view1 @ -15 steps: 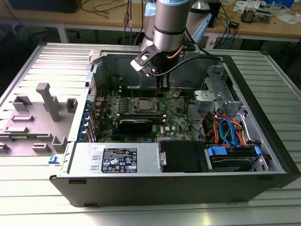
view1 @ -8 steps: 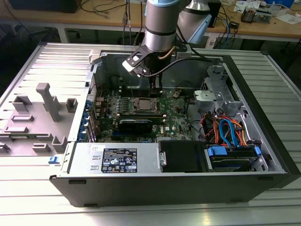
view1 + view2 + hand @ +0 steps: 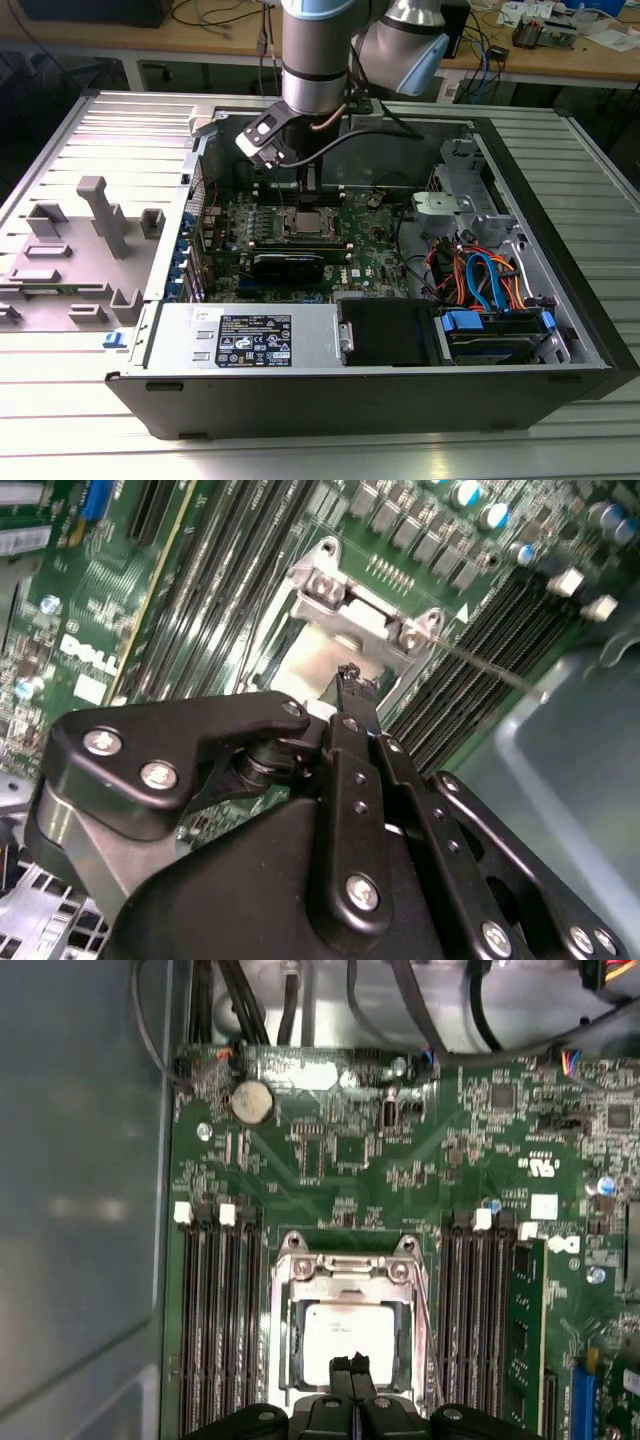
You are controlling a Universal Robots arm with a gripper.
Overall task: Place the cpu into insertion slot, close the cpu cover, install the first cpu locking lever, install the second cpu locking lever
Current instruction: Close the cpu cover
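The cpu (image 3: 345,1332) lies in the insertion slot (image 3: 292,1352), its silver-grey top showing through the window of the cpu cover (image 3: 345,1272), which lies flat around it. My gripper (image 3: 350,1363) hangs just above the cpu's edge, its two black fingers pressed together and holding nothing. In the second wrist view the gripper (image 3: 352,675) points down at the cpu (image 3: 312,660), and a thin wire lever (image 3: 490,667) juts from the socket's corner over the memory slots. In the exterior view the gripper (image 3: 308,190) stands over the insertion slot (image 3: 304,222) in the open computer case.
Long black memory slots (image 3: 215,1320) flank the socket on both sides. A coin battery (image 3: 251,1102) sits on the board. A black card (image 3: 288,265), bundled cables (image 3: 480,275) and the case walls (image 3: 300,340) ring the board. Grey fixtures (image 3: 100,215) stand at the exterior view's left.
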